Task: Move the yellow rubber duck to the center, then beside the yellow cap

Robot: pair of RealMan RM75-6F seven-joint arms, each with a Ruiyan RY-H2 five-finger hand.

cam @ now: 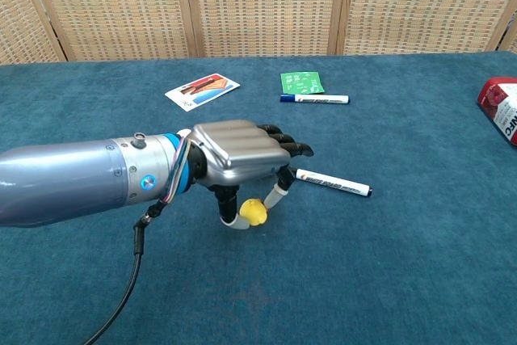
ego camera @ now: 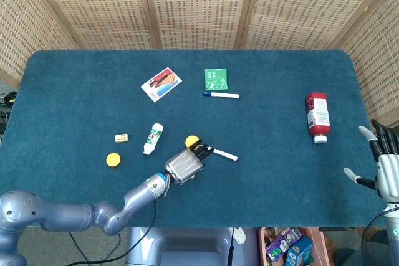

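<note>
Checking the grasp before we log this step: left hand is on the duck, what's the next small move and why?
Probably a short lift. In the chest view the left hand pinches the yellow rubber duck from both sides, low over the blue table. The yellow cap lies further left, past the small bottle.

The left hand point(cam: 239, 157) is over the middle front part of the table point(ego camera: 280, 172), and the duck point(cam: 253, 212) sits under it, between the fingertips. A marker point(cam: 333, 183) lies just to the right of this hand. Left of the hand are a small bottle point(ego camera: 153, 138), then a small block point(ego camera: 121, 137), and a cap point(ego camera: 113, 160) in front of the block. Behind lie a card point(ego camera: 161, 84), a packet point(ego camera: 216, 79) and a second marker point(ego camera: 221, 95). A larger bottle point(ego camera: 317, 117) lies far right. The right hand point(ego camera: 386, 169) is at the right front edge.
</note>
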